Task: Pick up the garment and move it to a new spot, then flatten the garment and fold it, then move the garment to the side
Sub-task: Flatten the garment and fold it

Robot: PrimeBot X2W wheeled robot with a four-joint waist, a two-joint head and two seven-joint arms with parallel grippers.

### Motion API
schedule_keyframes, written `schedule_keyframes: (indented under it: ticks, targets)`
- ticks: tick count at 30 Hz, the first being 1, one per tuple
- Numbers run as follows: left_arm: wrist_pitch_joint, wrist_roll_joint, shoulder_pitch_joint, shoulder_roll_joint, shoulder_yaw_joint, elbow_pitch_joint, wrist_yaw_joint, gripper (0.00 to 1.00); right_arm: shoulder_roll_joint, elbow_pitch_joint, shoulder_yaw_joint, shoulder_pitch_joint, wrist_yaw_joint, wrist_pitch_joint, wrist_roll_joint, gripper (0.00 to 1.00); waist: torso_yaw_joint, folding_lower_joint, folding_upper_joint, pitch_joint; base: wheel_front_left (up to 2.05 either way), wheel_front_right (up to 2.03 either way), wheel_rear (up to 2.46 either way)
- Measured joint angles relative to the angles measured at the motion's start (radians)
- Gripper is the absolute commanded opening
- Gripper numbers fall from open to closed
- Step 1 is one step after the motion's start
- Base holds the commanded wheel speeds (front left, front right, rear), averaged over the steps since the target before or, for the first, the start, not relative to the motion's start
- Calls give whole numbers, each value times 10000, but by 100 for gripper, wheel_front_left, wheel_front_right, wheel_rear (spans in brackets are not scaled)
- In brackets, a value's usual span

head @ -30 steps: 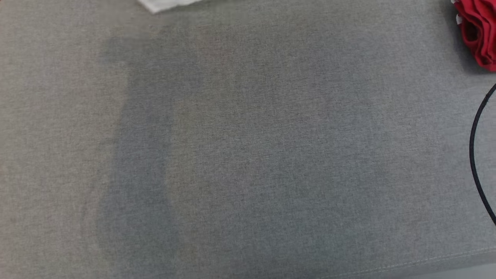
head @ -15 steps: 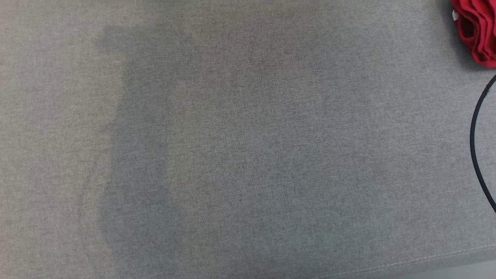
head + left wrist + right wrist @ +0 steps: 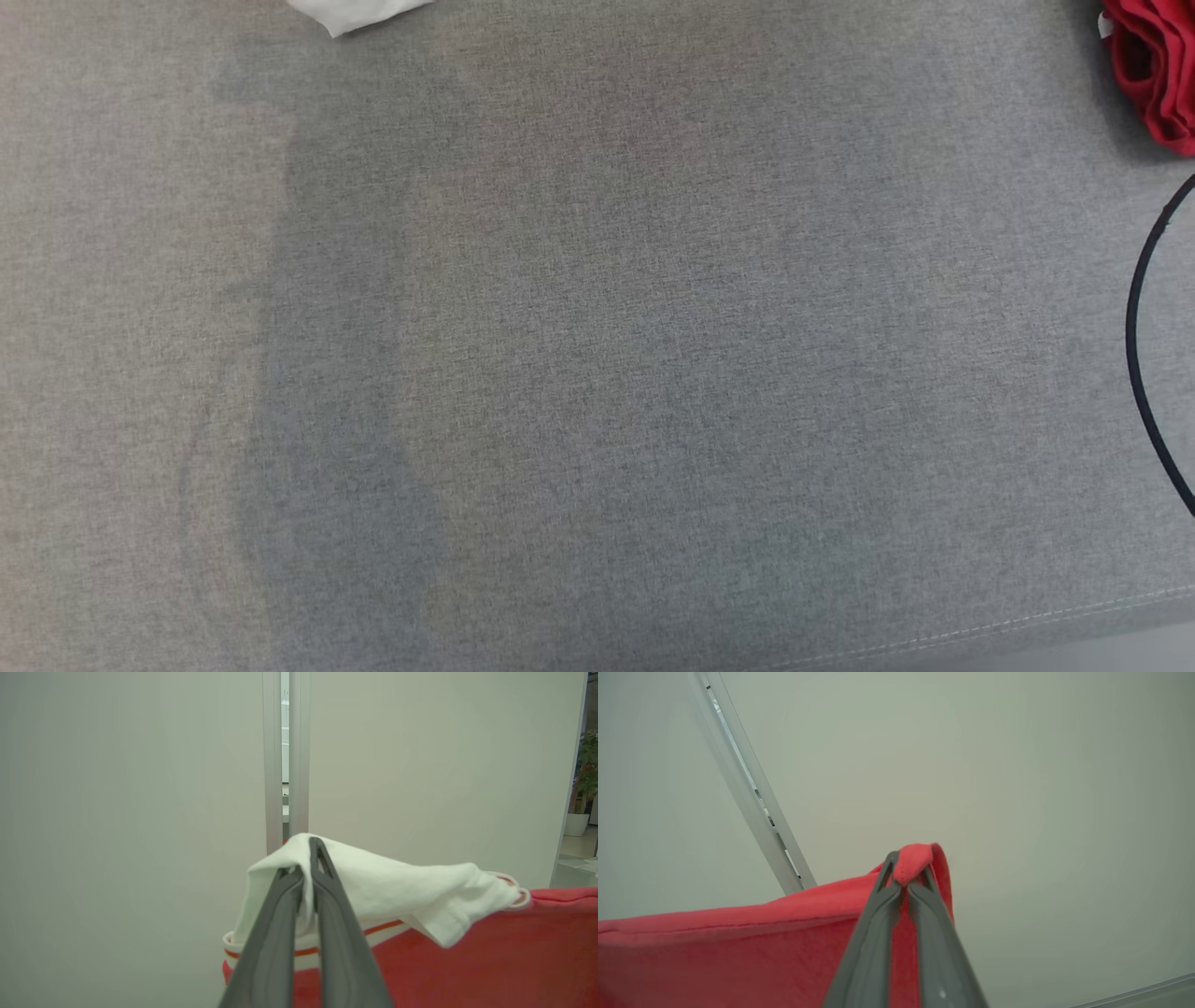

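Clearly, both grippers have the garment [image 3: 467, 970] pinched and lifted. The left gripper [image 3: 301, 858] has its two dark fingers pressed together on a fold of the white sleeve [image 3: 397, 886], which drapes over the fingertips and hangs down across the red body and a white band with an orange stripe [image 3: 378, 931]. The right gripper [image 3: 908, 870] is likewise closed tight, and a small tab of the red hem pokes up between its fingertips while the red cloth runs off in a taut top edge. Behind the cloth in both wrist views stands a pale wall [image 3: 117, 812] with an aluminium post [image 3: 280, 765]. From the head view, the grey upholstered surface [image 3: 597, 373] lies bare across its middle. A corner of white cloth [image 3: 359, 11] shows at the surface's far edge towards its left, and a bunch of red cloth [image 3: 1158, 75] shows at the surface's far right corner. I cannot tell whether either piece rests on the surface or hangs above it. A thin black cable [image 3: 1134, 355] curves along the surface's right side, and a stitched seam [image 3: 1027, 621] runs along its near edge.
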Motion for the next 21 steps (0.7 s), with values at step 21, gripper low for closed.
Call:
schedule_keyframes:
  ticks: [21]
  targets:
    - [-148, 267, 8219, 307, 2606, -5348, 840, 0, -1089, -4174, 1179, 6535, 2, -334, 1728, 0, 197, -1, 0, -1185, 0, 0, 0]
